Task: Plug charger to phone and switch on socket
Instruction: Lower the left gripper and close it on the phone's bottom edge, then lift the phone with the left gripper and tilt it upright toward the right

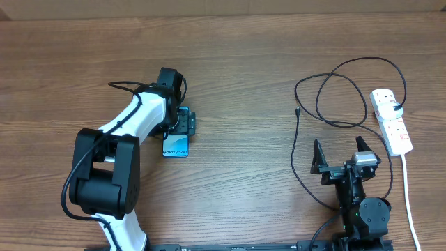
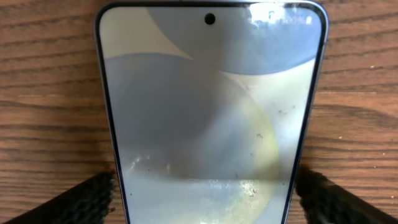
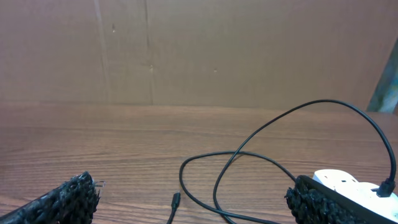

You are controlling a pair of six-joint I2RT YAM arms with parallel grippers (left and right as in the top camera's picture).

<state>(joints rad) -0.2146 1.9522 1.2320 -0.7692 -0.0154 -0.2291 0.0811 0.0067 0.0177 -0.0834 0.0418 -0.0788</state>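
Note:
The phone (image 1: pixel 175 149) lies flat on the wooden table, its light blue screen up with "Galaxy S24" text. It fills the left wrist view (image 2: pixel 211 112). My left gripper (image 1: pixel 182 125) straddles it, one finger against each long edge (image 2: pixel 205 190). The charger cable (image 1: pixel 348 90) lies in loops at the right; its small plug tip (image 1: pixel 297 111) rests free on the table (image 3: pixel 176 200), and its black plug (image 1: pixel 397 106) sits in the socket (image 1: pixel 391 122). My right gripper (image 1: pixel 340 155) is open and empty, near the front edge, short of the cable tip (image 3: pixel 189 199).
The socket's thick white cord (image 1: pixel 410 195) runs down to the front right edge. The socket's end shows behind my right finger (image 3: pixel 339 180). A brown cardboard wall (image 3: pixel 199 50) stands behind the table.

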